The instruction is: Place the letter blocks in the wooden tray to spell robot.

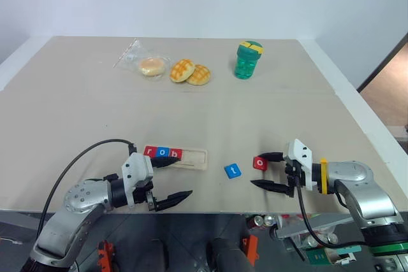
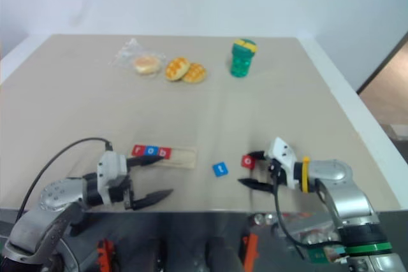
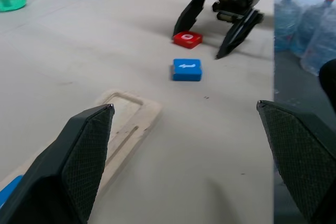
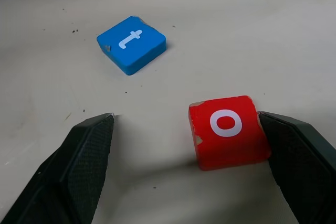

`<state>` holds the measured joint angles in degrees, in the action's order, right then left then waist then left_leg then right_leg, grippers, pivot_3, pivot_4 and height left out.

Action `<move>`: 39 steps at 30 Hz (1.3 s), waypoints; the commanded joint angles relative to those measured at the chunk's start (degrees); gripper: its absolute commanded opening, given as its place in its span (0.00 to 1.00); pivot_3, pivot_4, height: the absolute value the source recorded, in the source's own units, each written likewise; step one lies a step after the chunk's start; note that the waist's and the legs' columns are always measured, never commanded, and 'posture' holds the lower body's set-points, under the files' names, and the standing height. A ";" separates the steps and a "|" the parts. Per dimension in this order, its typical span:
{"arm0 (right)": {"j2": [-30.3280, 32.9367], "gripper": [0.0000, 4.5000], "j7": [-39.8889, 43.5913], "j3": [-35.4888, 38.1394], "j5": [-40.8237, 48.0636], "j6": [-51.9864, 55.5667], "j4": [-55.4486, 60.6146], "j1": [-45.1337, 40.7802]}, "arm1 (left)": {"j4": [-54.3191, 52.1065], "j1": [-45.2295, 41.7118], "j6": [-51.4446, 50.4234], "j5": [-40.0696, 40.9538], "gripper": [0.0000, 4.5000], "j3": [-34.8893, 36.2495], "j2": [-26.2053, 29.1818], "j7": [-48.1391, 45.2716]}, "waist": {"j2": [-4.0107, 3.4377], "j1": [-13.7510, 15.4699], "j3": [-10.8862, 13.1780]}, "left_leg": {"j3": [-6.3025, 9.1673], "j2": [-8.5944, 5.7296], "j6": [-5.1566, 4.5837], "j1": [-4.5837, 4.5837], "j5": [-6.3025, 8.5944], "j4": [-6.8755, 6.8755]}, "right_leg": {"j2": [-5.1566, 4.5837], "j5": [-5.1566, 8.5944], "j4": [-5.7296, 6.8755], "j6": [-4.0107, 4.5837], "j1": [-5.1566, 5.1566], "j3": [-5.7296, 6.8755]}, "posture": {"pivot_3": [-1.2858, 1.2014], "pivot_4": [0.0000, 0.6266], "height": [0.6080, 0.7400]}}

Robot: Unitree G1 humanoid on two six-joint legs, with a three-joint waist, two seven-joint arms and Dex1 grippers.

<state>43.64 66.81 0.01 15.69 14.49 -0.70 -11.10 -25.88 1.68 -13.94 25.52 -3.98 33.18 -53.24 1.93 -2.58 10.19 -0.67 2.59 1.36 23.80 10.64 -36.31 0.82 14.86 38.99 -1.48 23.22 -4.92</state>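
In the head view we see the wooden tray [image 1: 185, 157] low and left of middle on the table [image 1: 204, 106] holding red r, blue o, red b, our left claw [image 1: 174, 181] wide open and empty, and in the right wrist view our right claw [image 4: 189, 145] open around the red o block [image 4: 227, 137], the blue t block [image 4: 131, 43] above it.

You've got a pale bare-wood tray [image 1: 191, 159], smooth matt red o block [image 4: 229, 138], matt blue t block [image 4: 132, 44], black textured finger pads [image 4: 86, 163], matt speckled tabletop [image 1: 210, 119].
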 commanded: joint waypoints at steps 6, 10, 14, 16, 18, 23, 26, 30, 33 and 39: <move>-2.39 0.87 -10.60 1.52 1.33 10.82 8.41 5.68 | -0.31 -1.04 0.86 0.63 1.00 -0.50 2.09 -3.65 | 0.15 -0.02 -0.09 | -0.12 0.00 0.01 -0.05 -0.01 -0.09 | -0.05 -0.02 -0.01 0.03 -0.04 -0.12 | 0.52 0.24 1.00; -3.54 0.61 -14.62 1.76 1.80 13.82 13.96 9.00 | -0.10 -1.16 0.78 0.32 1.00 -0.57 1.81 -3.32 | 0.16 0.01 -0.10 | -0.13 0.01 0.01 -0.04 -0.01 -0.06 | -0.07 -0.02 0.00 0.02 -0.01 -0.13 | 0.52 0.24 1.00; -4.19 0.32 -18.42 2.19 1.66 16.21 18.61 11.92 | 0.30 -0.93 1.12 -0.23 1.00 -0.51 1.75 -3.31 | 0.19 0.05 -0.13 | 0.00 0.01 0.16 0.03 0.10 0.03 | -0.02 0.17 -0.01 0.00 0.03 -0.03 | 0.52 0.24 1.00; -4.22 0.27 -19.85 2.36 1.68 17.46 20.08 12.60 | 0.61 -1.22 1.11 -0.46 1.00 -0.55 1.60 -3.23 | 0.19 0.02 -0.13 | 0.01 0.03 0.21 0.03 0.15 0.05 | -0.01 0.22 -0.01 0.00 0.03 -0.01 | 0.52 0.24 1.00; -4.38 0.27 -21.30 2.63 1.99 18.90 21.82 13.30 | 0.75 -1.41 1.10 -0.57 1.00 -0.57 1.48 -3.17 | 0.19 0.02 -0.13 | 0.02 0.04 0.23 0.03 0.18 0.05 | 0.01 0.24 -0.01 0.01 0.03 -0.01 | 0.52 0.24 1.00; -4.74 0.27 -23.61 2.68 2.64 20.56 24.58 11.89 | 1.58 -2.01 1.22 -1.03 1.00 -0.16 0.66 -2.03 | 0.20 0.02 -0.13 | 0.05 0.04 0.23 0.03 0.19 0.05 | 0.01 0.27 -0.01 0.04 0.03 0.01 | 0.52 0.24 1.00; -5.19 0.27 -22.48 1.64 4.02 21.16 23.46 4.17 | 2.52 -2.55 0.06 -0.81 1.00 1.57 -0.86 1.58 | 0.17 -0.30 -0.08 | -0.03 0.06 0.23 0.00 0.18 0.03 | 0.01 0.23 0.00 0.07 0.04 -0.04 | 0.52 0.24 1.00; -7.48 0.27 -19.11 -3.39 5.14 22.54 19.08 -10.57 | 4.17 -3.12 -0.36 -1.61 1.00 3.95 -2.65 6.87 | 0.09 -0.76 0.07 | -0.19 0.09 0.11 -0.06 0.11 -0.03 | 0.07 -0.12 0.00 0.07 0.14 -0.19 | 0.52 0.24 1.00; -9.27 0.27 -16.62 -8.26 4.21 22.30 15.69 -17.33 | 4.14 -2.69 -0.92 -1.38 1.00 4.92 -3.19 8.69 | 0.17 -0.49 0.05 | -0.06 0.14 0.05 -0.03 0.07 0.01 | 0.20 -0.13 -0.01 0.07 0.13 -0.14 | 0.52 0.24 1.00; -15.20 0.27 -11.12 -19.05 0.65 18.63 7.29 -26.47 | 2.67 1.11 -0.08 -1.29 1.00 6.39 -3.56 10.39 | 0.15 -0.16 0.06 | 0.07 0.09 0.15 0.42 0.19 0.12 | 0.15 0.02 -0.01 -0.24 0.44 -0.04 | 0.52 0.24 1.00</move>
<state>28.97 54.26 -17.90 17.19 35.15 7.22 -35.70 -21.01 2.30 -14.97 23.77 0.98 29.90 -43.37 2.07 -2.74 10.25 -0.61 2.67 1.53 24.30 10.85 -36.19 0.94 14.89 38.98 -1.71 23.74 -4.98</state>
